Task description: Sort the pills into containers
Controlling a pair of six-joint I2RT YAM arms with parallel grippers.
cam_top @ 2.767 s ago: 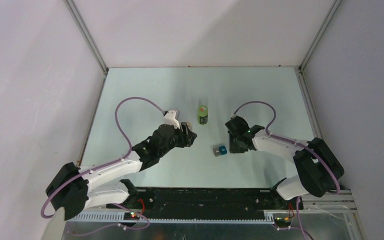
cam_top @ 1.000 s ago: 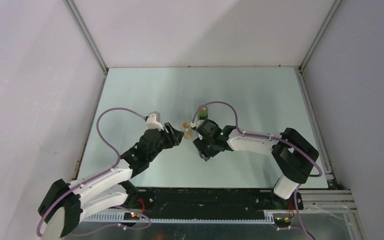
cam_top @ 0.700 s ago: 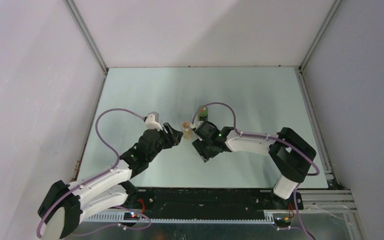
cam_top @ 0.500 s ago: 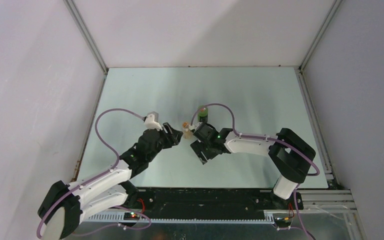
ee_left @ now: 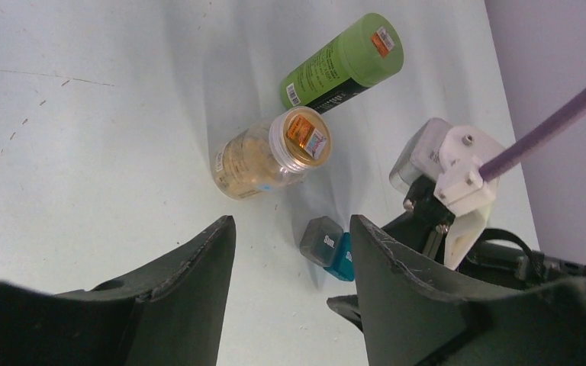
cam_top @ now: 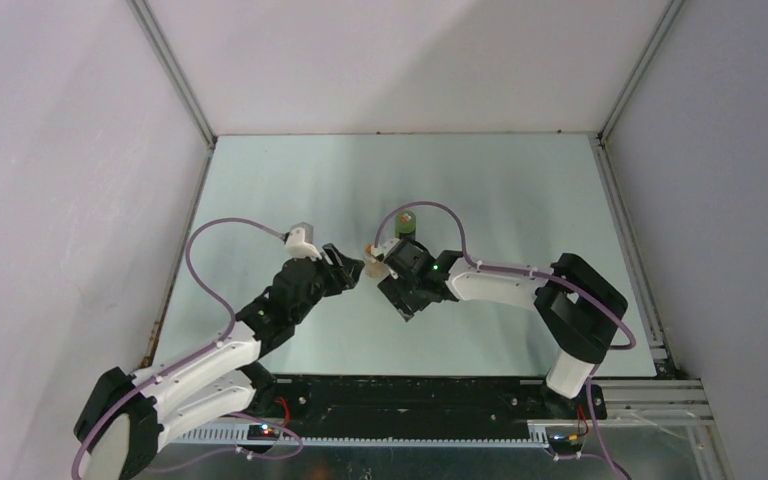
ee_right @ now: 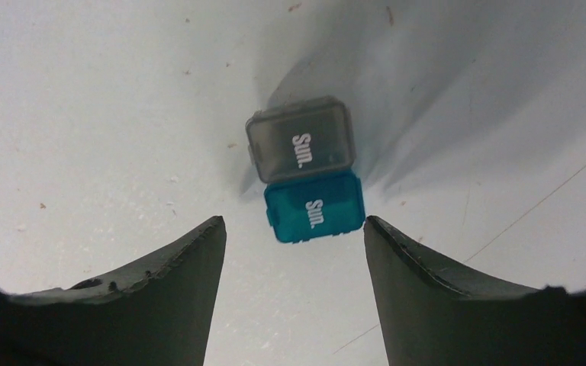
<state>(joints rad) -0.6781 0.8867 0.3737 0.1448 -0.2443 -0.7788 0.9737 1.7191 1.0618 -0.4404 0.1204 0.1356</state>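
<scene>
Teal and smoke-grey plastic, two cells joined end to end: the pill box lies flat on the tabletop with both lids shut and the lettering facing up. In the right wrist view its long axis runs up the frame with a slight tilt, the grey cell at the far end and the teal one nearer. My right jaws hang spread and empty over the box, one to each long side, touching nothing.

I judge this to be the approach to grasping the box. The next move calls for a straight descent and a squeeze across its narrow width.

Just beyond the box stands the beige bottle, orange top up. The green-topped bottle stands past that, and both read as upright. My left jaws, released and empty, hover near the box and face the beige bottle.
</scene>
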